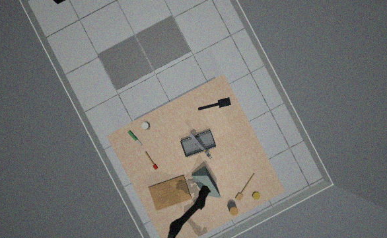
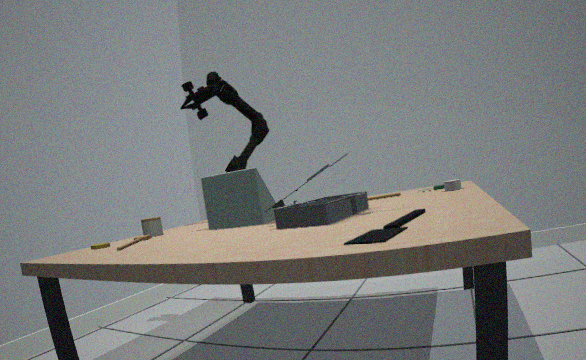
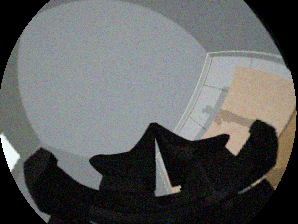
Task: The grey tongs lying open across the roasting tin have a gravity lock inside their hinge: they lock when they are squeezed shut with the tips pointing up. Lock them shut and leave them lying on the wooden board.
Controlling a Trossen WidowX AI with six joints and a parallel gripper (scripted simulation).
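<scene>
On the pale wooden table (image 1: 246, 149) (image 2: 448, 220) (image 3: 265, 90), your grey-green wedge-shaped block (image 1: 210, 185) (image 2: 235, 200) stands beside the dark-grey rectangular roasting tin (image 1: 183, 149) (image 2: 300, 216); the flat brown wooden board (image 1: 164, 198) (image 3: 287, 140) lies well apart from the tin. Your black gripper (image 1: 207, 188) (image 2: 183, 107) (image 3: 153, 125), high up and off to the side of the tin, is fully closed on nothing. Open it before approaching, I'd say; grip near the hinge, turn tips up, then squeeze. The slim grey metal tongs (image 1: 198, 143) (image 2: 318, 172) slant across the tin, long axis crossing its length, one end raised away from the block; which end has the tips, you can't tell.

The end effector (image 2: 182, 107) (image 3: 153, 125) is surrounded by open air; below, passage across the counter (image 1: 167, 139) (image 2: 243, 250) (image 3: 260, 87) is blocked by the green-grey block (image 1: 210, 185) (image 2: 233, 200).
</scene>
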